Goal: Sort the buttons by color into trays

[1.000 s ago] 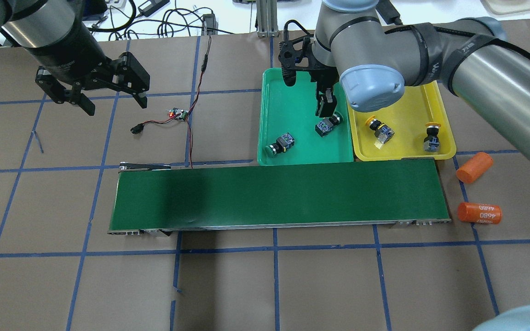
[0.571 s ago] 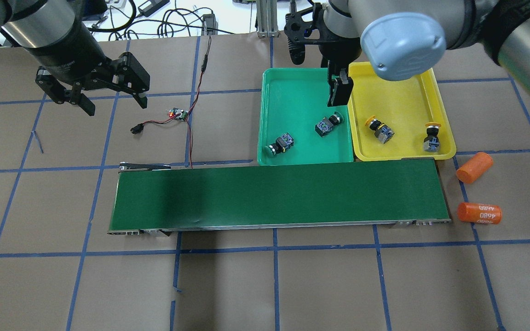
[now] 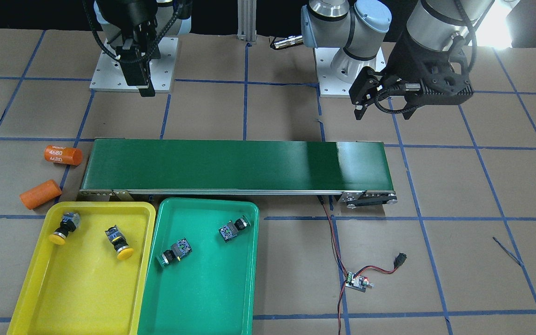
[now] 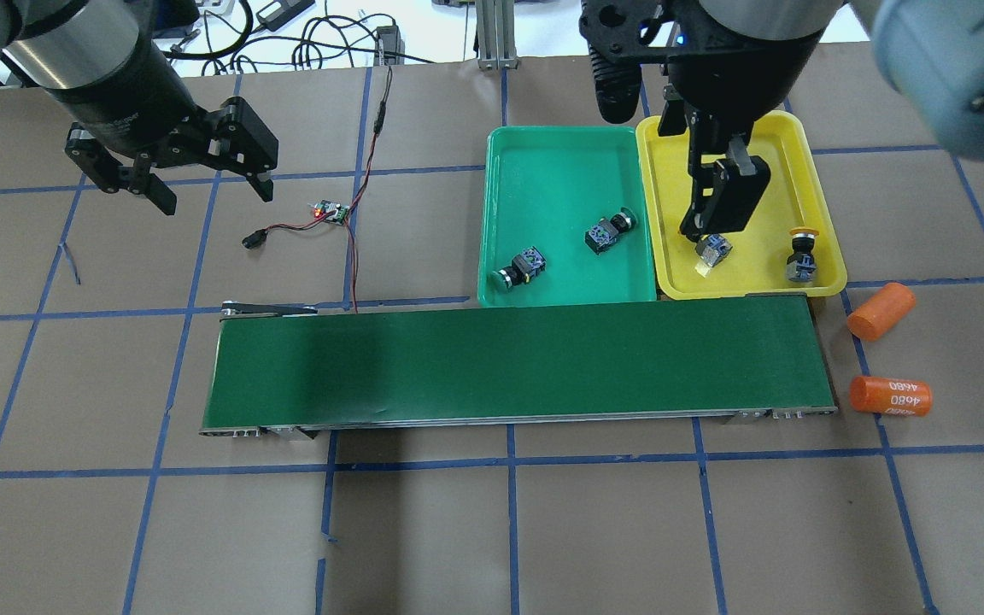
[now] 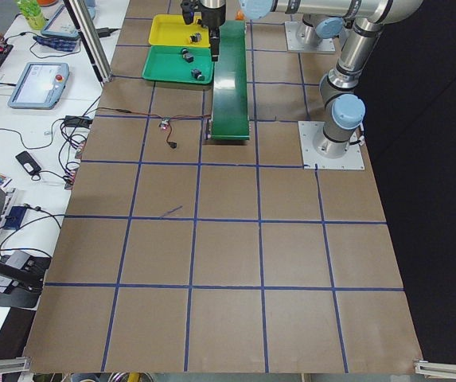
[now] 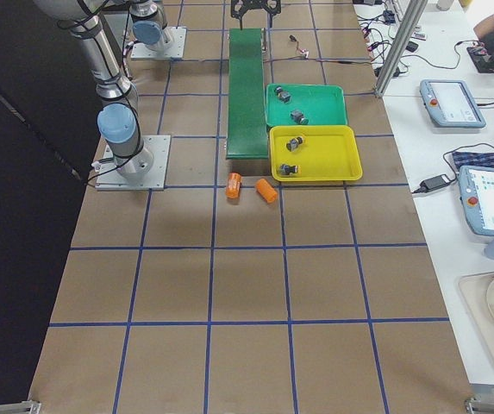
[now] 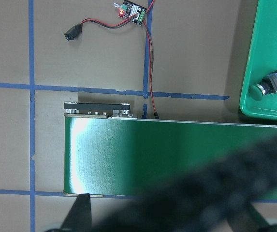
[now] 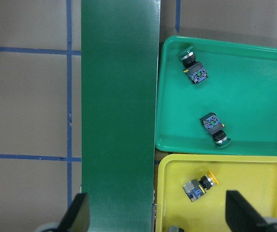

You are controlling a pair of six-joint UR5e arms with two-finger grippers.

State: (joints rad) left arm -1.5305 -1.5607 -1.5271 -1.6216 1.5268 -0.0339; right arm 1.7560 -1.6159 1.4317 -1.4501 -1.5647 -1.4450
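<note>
Yellow buttons [image 3: 118, 243] in yellow tray [image 3: 77, 288], green buttons [image 3: 175, 252] in green tray [image 3: 203, 288]; left end effector [image 4: 217, 198], right end effector [image 8: 158, 212] both spread

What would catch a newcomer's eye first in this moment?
Two bright trays sit side by side along the belt's edge: the yellow tray holds both yellow buttons, and the green tray holds both green buttons. The long dark green conveyor belt runs beside them, with two orange cylinders off its end nearest the yellow tray.
</note>
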